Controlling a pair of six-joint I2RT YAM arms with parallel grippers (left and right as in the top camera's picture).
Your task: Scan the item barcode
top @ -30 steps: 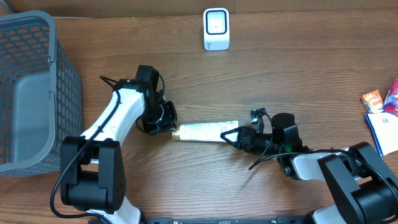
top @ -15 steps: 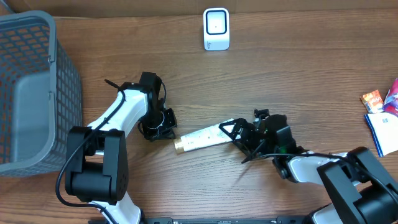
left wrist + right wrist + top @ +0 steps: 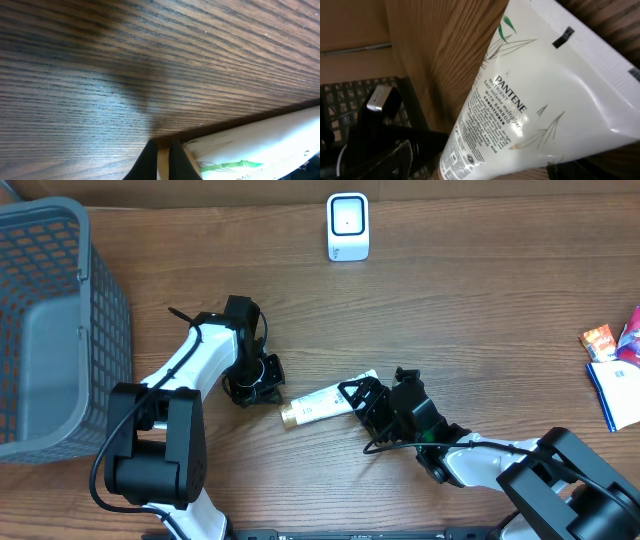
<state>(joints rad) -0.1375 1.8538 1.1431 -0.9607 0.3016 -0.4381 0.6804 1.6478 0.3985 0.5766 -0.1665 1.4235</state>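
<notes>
White Pantene tube (image 3: 318,402) lies on the wooden table (image 3: 480,310), with its gold cap (image 3: 288,416) just beside the left gripper (image 3: 268,388), whose fingers are pressed together. The right gripper (image 3: 362,402) straddles and partly hides the crimped end; it is not clamped.

Our left tool (image 3: 266,383) lay low on the bench (image 3: 480,300), jaws pressed together. Our right tool (image 3: 358,404), nearer the bench's front edge, pointed leftward with jaws set wide.

Table (image 3: 480,310): we're seeing brown wood, clearly grained, faint sheen.
Tube (image 3: 325,399): we've got smooth, glossy white plastic.
Basket (image 3: 95,310): grey plastic mesh, matt.
</notes>
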